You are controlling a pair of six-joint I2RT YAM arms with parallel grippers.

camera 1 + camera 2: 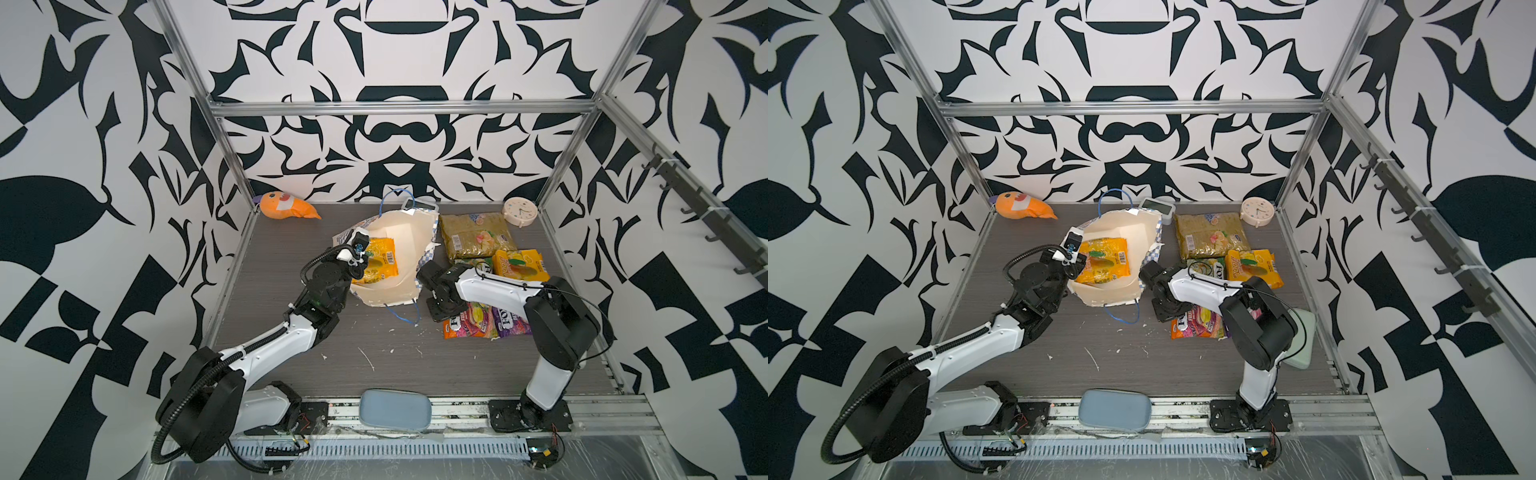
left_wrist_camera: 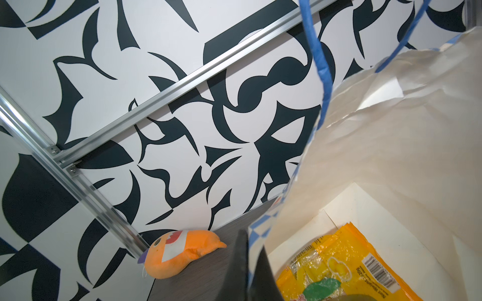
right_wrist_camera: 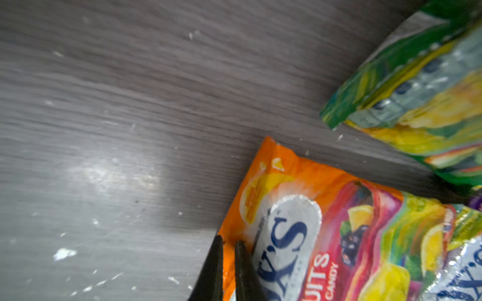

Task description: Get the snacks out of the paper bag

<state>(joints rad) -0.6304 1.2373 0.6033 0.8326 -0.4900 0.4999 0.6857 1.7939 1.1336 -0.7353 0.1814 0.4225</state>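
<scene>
Left fingers pinched, right fingers parted.

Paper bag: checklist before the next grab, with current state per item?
1. Left gripper shut on the paper bag at its rim, mouth held open: ok.
2. Yellow packet inside the bag uncovered and in view: ok.
3. Right gripper free of the orange candy packet: cannot tell; jaws barely apart over its corner.
4. Blue handle off the mouth: ok, it stands above the rim.
5. Right arm apart from the bag's wall: cannot tell; they look close in both top views.
</scene>
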